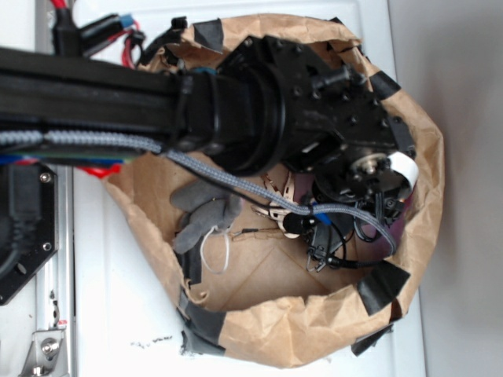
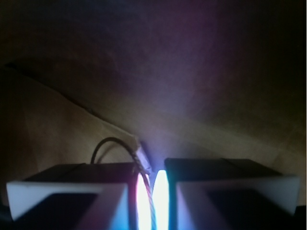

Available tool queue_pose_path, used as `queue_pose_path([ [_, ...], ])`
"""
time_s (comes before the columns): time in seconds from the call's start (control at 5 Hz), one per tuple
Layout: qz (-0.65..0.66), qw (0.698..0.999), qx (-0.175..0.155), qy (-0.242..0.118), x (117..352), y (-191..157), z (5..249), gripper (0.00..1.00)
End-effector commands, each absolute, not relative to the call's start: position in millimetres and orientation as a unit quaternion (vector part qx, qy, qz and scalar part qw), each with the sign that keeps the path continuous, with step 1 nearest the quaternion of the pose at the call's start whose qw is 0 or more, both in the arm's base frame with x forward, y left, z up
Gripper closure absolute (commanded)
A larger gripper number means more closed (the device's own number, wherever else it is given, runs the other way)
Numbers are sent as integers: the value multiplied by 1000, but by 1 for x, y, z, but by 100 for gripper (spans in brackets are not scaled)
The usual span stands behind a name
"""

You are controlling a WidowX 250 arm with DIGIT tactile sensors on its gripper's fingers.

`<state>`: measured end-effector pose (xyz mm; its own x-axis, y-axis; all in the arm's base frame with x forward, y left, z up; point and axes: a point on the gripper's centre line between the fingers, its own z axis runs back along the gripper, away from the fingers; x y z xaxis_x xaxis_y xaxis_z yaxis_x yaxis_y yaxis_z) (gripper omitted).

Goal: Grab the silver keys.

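Note:
My gripper [image 1: 324,247] reaches down into a brown paper bag [image 1: 314,322]. The silver keys [image 1: 277,203] lie fanned out on the bag floor, partly hidden under my wrist and a grey cable. In the wrist view my gripper [image 2: 152,167] has its two fingers [image 2: 72,179] almost together. The keys' thin twisted wire ring [image 2: 115,142] arches up from the left finger and runs down through the narrow bright gap between the jaws. The keys themselves are out of the wrist view.
A grey plush toy [image 1: 203,212] with a white loop [image 1: 214,253] lies left of the keys in the bag. The bag walls, patched with black tape [image 1: 383,284], rise close around the gripper. The bag stands on a white surface [image 1: 126,298].

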<state>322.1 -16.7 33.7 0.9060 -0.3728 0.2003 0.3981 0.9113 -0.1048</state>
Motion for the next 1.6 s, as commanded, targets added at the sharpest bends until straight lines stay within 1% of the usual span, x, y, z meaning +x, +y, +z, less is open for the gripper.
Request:
queue_pose_path([
  [0.0,-198,972,-52,-112,319,-11,63,100],
  [0.2,-172,976,-37,-126,310,1,95,100],
  [0.4,-113,988,-57,-93,299,10,135,100],
  [0.6,-105,979,-134,-112,282,14,182,100],
  [0.8,-61,990,-98,-84,286,14,192,100],
  [1.0,-43,994,-76,-71,282,11,189,100],
  [1.2,-16,997,-53,-60,283,4,178,100],
  [1.4,-46,997,-49,-38,278,-17,154,100],
])
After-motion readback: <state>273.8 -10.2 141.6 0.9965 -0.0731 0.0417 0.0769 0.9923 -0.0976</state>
